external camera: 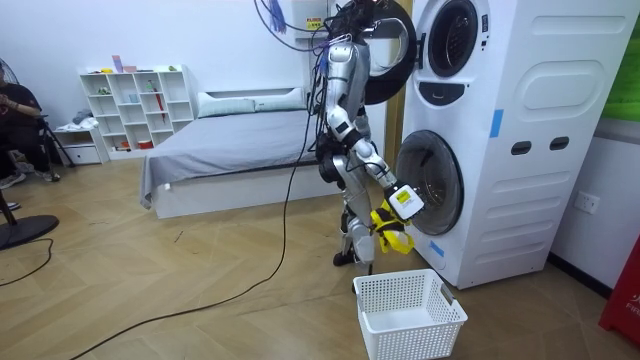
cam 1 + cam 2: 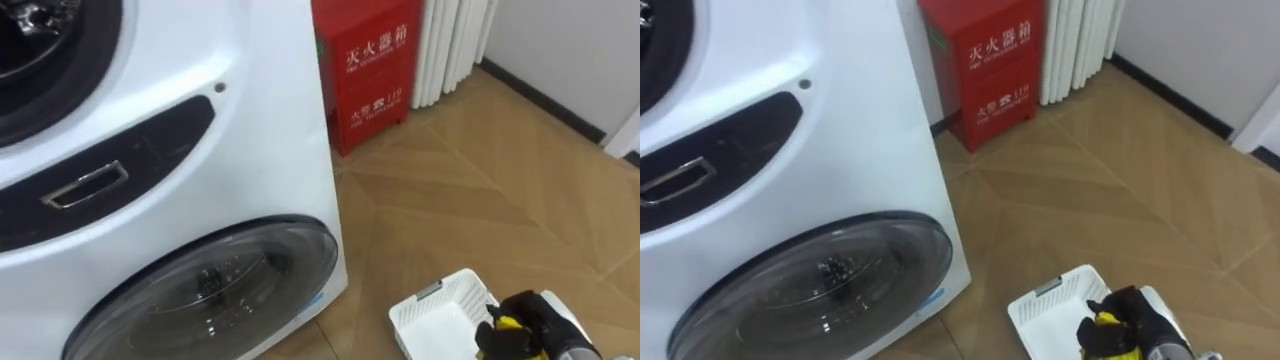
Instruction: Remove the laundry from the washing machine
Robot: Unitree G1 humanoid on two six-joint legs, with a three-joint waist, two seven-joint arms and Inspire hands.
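I stand facing a stacked white washing machine [image 2: 280,130]. Its lower round glass door [image 2: 200,290] looks closed. The upper machine's dark door [image 1: 385,50] hangs open beside my head. My right hand [image 2: 520,330] enters at the lower right, its fingers curled on a yellow cloth [image 2: 508,323]. In the room view that hand [image 1: 400,203] is held out in front of the lower door, and the yellow cloth [image 1: 390,238] dangles from it. A white slotted laundry basket [image 2: 440,315] sits on the floor just below the hand, also seen as the basket [image 1: 410,310].
A red fire-extinguisher cabinet [image 2: 365,70] and a white radiator [image 2: 450,45] stand against the wall to the machine's right. Wooden floor [image 2: 500,200] spreads between them and the basket. Behind me are a bed [image 1: 230,140], a white shelf [image 1: 135,105] and a seated person [image 1: 15,125].
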